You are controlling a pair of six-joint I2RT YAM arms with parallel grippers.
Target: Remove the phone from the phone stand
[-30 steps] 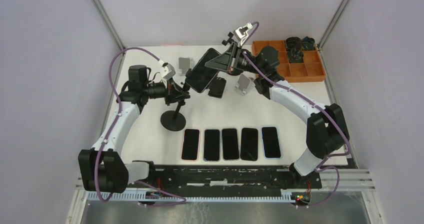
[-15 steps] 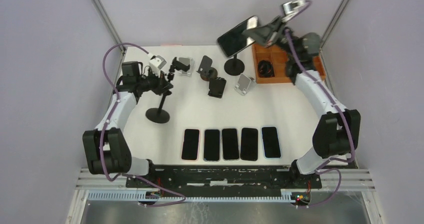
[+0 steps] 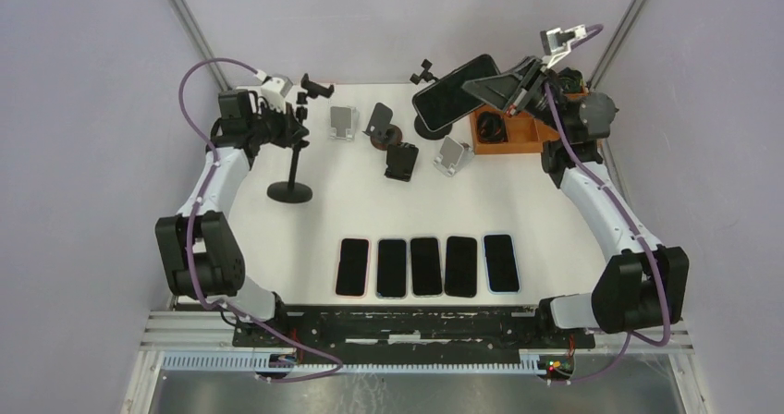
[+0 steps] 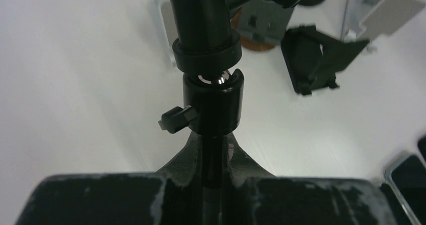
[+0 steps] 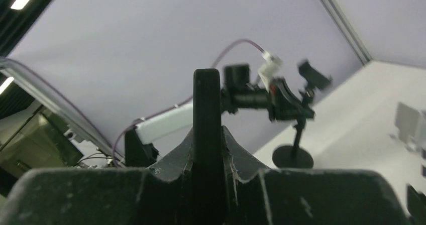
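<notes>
Phone (image 3: 455, 91) was held edge-on, clamped in the right jaws, above the bench (image 3: 555, 220). Stand (image 3: 289, 191) pole was gripped in the left jaws, well apart. Removal judged done; set-down left.

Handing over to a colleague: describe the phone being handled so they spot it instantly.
Find the orange tray at the far right. Just left of it, the right end effector holds a dark phone tilted in the air. The five other phones lie flat in a near row.
</notes>
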